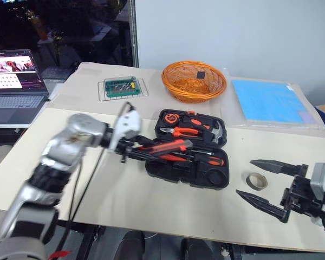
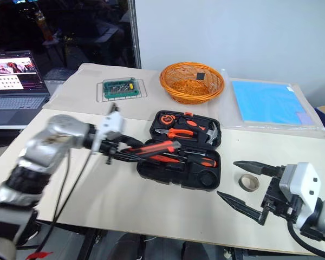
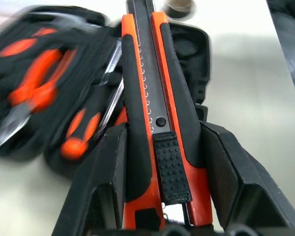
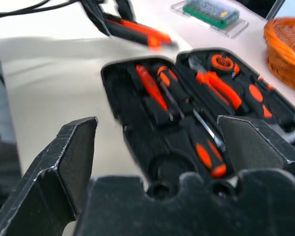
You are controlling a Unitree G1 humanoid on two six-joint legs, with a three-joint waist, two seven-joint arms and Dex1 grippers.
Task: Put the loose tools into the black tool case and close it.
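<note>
While the left pincer (image 1: 131,147) is clamped on the utility knife (image 1: 165,148), holding it low over the near half of the open black tool case (image 1: 190,149), the knife looks stiff and fairly light: a hard orange-and-black body with a ridged slider. The fingers (image 3: 105,172) squeeze its two long sides near the slider end, and the free end points across the case. That mid-to-rear hold seems sound, though the smooth plastic flanks could twist in the grip if it is pressed down into a moulded recess.

Orange-handled screwdrivers (image 4: 152,91) already lie in the near half of the case; pliers (image 1: 185,131) and a hammer (image 1: 214,130) sit in the far half. The small ring of tape (image 1: 256,181) rests on the bench (image 1: 124,200), just right of the case, between the spread fingers of the right pincer (image 1: 258,183), which stands wide open and empty. Being a thin, light hoop, it would probably be best pinched across its rim.

Which recess is meant for the knife cannot be made out; the knife and arm cover part of the case's near-left edge, and the left wrist view blurs the pliers side
</note>
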